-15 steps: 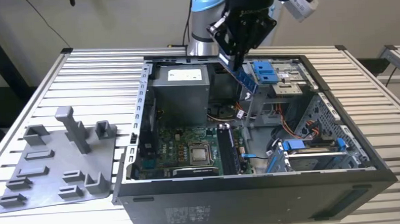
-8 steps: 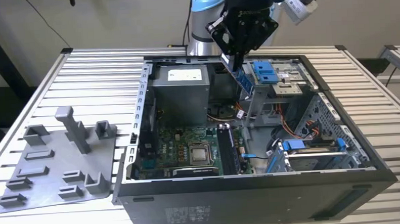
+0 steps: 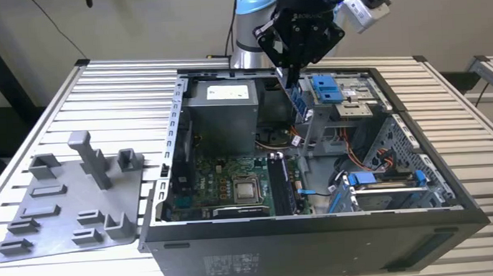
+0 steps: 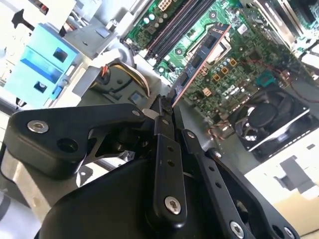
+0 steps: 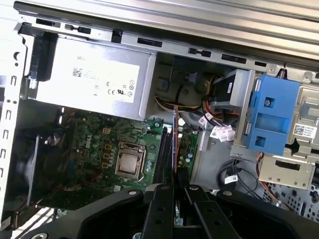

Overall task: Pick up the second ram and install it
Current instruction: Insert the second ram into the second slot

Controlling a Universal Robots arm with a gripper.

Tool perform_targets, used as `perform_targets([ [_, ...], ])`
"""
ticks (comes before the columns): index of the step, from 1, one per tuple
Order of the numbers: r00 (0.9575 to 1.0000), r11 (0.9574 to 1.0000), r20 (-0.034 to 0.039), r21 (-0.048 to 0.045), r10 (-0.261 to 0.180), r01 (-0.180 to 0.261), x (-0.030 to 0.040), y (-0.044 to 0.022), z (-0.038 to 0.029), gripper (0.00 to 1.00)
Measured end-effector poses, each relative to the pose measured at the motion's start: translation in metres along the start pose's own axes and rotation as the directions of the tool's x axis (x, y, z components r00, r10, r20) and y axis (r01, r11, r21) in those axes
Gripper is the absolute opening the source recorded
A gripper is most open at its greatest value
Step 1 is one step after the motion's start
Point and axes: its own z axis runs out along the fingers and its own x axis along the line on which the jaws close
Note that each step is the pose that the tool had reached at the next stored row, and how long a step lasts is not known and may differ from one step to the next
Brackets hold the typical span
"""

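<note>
One table (image 3: 62,96): slatted metal, everything stands on it.
Computer case (image 3: 317,234): side open, motherboard (image 3: 223,176) facing up.
Fixture plate (image 3: 67,208): grey, with posts, beside the case on the exterior view's left.
Power-supply box (image 3: 220,111): grey, in the case's far corner.
Gripper (image 3: 287,66): above the open case, fingers pinched on the stick's long upper edge.
Second ram (image 3: 297,101): hangs roughly level from the gripper over the motherboard, near the memory slots (image 5: 164,154); contact with them I cannot tell.

2nd ram (image 4: 202,54) edge partly hidden w/in pincer (image 4: 166,108)
</note>
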Motion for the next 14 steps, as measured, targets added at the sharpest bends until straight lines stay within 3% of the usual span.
perform_targets([
  [7,0.9966,0.9966,0.0019,-0.0012,0.082,-0.082,0.0000,0.0000,0.0004,0.14],
  [14,0.9959,0.9959,0.0021,-0.0014,0.090,-0.090,-0.0001,0.0000,0.0008,0.14],
])
